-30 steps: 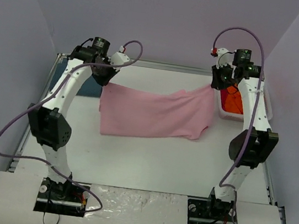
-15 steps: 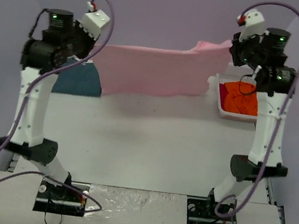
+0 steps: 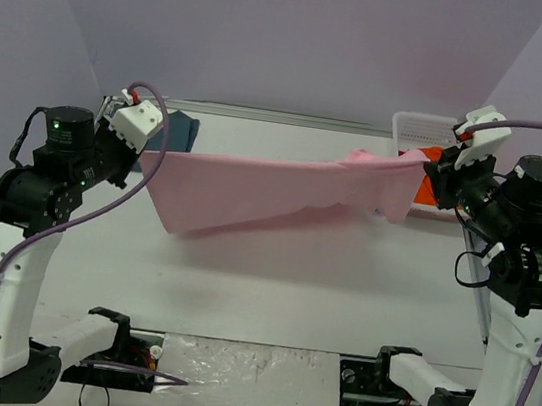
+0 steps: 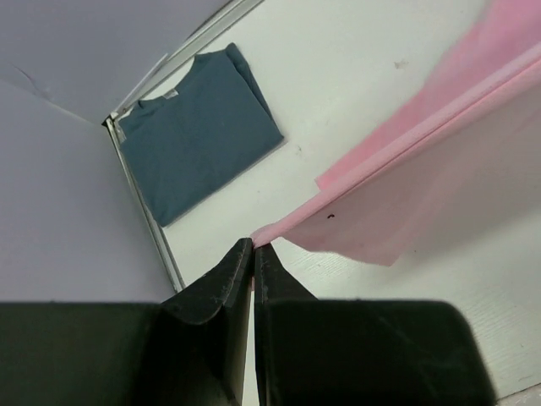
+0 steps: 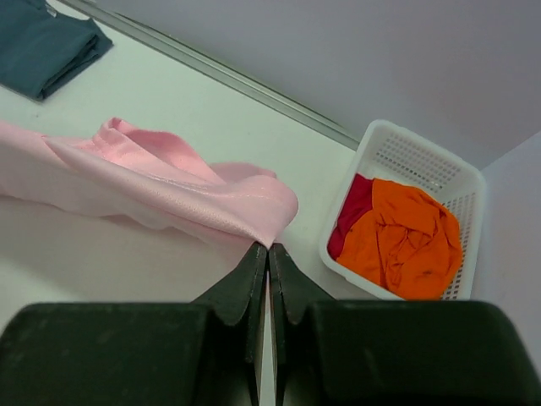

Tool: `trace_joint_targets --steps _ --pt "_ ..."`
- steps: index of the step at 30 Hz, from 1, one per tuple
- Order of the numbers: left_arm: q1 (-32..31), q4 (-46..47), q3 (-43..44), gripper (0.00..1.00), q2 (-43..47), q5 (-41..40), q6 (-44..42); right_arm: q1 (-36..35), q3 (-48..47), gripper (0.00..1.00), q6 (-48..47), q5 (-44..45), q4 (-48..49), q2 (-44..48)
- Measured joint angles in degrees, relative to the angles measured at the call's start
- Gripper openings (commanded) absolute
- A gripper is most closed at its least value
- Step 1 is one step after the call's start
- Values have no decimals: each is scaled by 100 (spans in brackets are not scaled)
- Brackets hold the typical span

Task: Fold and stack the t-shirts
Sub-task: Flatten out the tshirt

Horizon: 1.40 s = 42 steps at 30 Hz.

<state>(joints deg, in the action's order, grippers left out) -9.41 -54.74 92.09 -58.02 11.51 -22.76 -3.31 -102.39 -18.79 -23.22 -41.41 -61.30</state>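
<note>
White tabletop [image 3: 268,294] lies under the pink t-shirt [image 3: 252,195], hung between left gripper [image 4: 253,247] and right gripper [image 5: 268,247], each clamped on an end. Folded teal t-shirt [image 4: 199,127] lies beyond the left; orange t-shirt [image 5: 406,233] fills the basket [image 5: 406,152] beyond the right.

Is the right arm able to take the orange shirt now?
Probably not yet: the right gripper is shut on the pink shirt. The orange shirt itself lies uncovered in the basket nearby.

Pale lilac walls [image 3: 275,32], white tabletop [image 3: 289,286], even light
</note>
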Motion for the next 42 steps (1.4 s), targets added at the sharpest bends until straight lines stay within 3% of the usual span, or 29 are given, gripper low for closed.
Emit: trace_joint_targets --steps 4,10,15,23,27,31,37,42 --pt "17 -70 199 2 -361 -26 0 28 -162 0 74 33 -210 -81" --pt "17 98 1401 3 -588 -24 4 28 -1320 0 74 136 -131 -404" --pt "17 435 1670 2 -879 -66 -17 28 -1193 0 -11 203 308 -817" --pt "15 1392 656 2 -2385 -210 2 20 -470 0 -87 444 960 -3169" --pt "17 1609 715 2 -3650 -415 76 -33 -647 0 -101 664 957 -4190" --pt "11 1622 1340 2 -4343 -507 179 -101 -1318 0 -96 804 929 -4588" --pt "11 2004 2146 2 -4162 -710 413 -232 -2485 0 -94 929 1137 -4439" --pt "2 2334 1932 2 -3364 -861 549 -280 -2306 0 -94 966 1250 -3716"
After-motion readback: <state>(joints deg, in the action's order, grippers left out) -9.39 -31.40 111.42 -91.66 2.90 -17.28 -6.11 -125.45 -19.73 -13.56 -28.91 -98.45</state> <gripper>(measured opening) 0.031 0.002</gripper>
